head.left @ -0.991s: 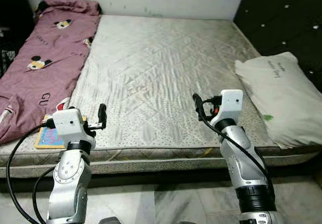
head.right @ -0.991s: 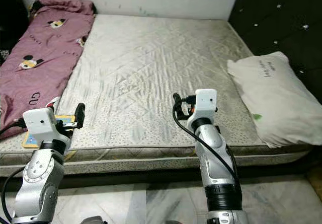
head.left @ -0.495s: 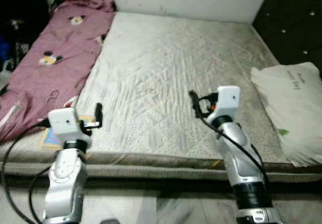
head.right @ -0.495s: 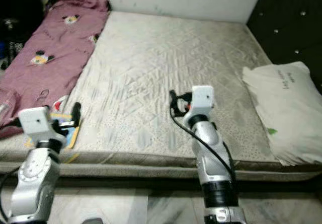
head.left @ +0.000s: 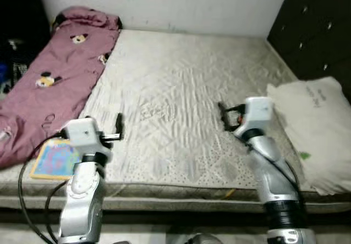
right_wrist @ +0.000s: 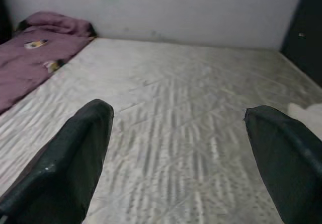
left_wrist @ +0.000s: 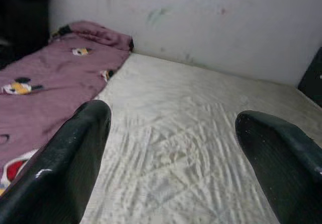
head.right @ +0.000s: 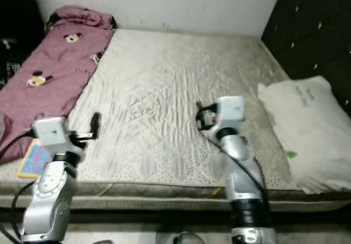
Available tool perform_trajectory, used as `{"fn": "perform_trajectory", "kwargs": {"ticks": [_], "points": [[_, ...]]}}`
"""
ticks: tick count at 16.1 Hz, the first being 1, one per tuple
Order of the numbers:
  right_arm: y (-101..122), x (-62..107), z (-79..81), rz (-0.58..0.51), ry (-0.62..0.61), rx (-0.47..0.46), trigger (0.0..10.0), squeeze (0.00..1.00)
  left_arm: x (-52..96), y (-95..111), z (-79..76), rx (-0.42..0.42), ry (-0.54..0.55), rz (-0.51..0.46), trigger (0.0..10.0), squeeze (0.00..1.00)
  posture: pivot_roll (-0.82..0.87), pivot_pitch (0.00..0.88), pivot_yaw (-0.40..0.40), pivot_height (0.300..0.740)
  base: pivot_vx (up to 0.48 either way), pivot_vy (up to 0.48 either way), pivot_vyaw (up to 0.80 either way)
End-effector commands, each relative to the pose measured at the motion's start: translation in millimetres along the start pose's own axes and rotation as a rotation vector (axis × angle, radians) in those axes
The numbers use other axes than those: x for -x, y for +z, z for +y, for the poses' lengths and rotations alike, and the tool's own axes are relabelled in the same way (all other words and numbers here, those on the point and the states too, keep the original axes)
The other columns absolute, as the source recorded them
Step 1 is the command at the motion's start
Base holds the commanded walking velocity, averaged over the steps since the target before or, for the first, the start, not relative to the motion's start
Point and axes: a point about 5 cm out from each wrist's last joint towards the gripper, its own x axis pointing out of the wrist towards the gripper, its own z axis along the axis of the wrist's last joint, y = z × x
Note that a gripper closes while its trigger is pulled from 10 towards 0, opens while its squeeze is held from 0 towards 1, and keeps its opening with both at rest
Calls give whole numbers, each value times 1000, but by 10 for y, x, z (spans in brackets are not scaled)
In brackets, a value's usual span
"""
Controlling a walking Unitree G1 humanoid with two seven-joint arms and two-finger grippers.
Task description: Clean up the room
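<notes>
A bare quilted mattress [head.left: 181,101] lies before me. A pink blanket [head.left: 49,85] with cartoon prints is spread along its left side. At the near left corner lies a colourful book [head.left: 55,159], partly under the blanket's edge. On the right edge rests a white pillow [head.left: 312,129]. My left gripper [head.left: 118,128] hovers open over the near left of the mattress, right of the book. Over the middle right, my right gripper [head.left: 224,115] hangs open and empty. Wide-spread fingers [left_wrist: 75,153] frame the mattress, and so do the other fingers [right_wrist: 75,158].
A white wall [head.left: 175,3] stands behind the bed. A dark tufted headboard [head.left: 318,30] rises on the right. Dark clutter [head.left: 13,52] sits in the shade to the far left. A strip of pale floor [head.left: 164,233] runs below the mattress edge.
The whole picture has shifted, so the camera has moved; more of the book now shows. Both arms keep the same pose, fingers still spread.
</notes>
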Motion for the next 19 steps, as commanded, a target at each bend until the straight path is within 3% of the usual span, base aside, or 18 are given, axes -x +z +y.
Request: {"fn": "perform_trajectory", "kwargs": {"ticks": [1, 6, 9, 19], "points": [[36, -27, 126, -11, 35, -12, 10000, 0, 7, 29, 98, -19, 20, -8, 10000, 0, -80, 0, -58, 740, 337, 0, 0], [13, -29, 114, 2, 36, -10, 10000, 0, -8, -23, 108, -6, 55, 28, 10000, 0, -78, 0, -60, 740, 52, 68, -126], [11, -28, 115, 3, 38, -7, 10000, 0, -7, -30, 105, 16, 55, 31, 10000, 0, -80, 0, -61, 740, 0, 480, -800], [22, -67, 134, 2, 48, 0, 10000, 0, -49, -4, 93, 38, 60, 23, 10000, 0, -85, 0, -71, 740, 0, 480, 0]]}}
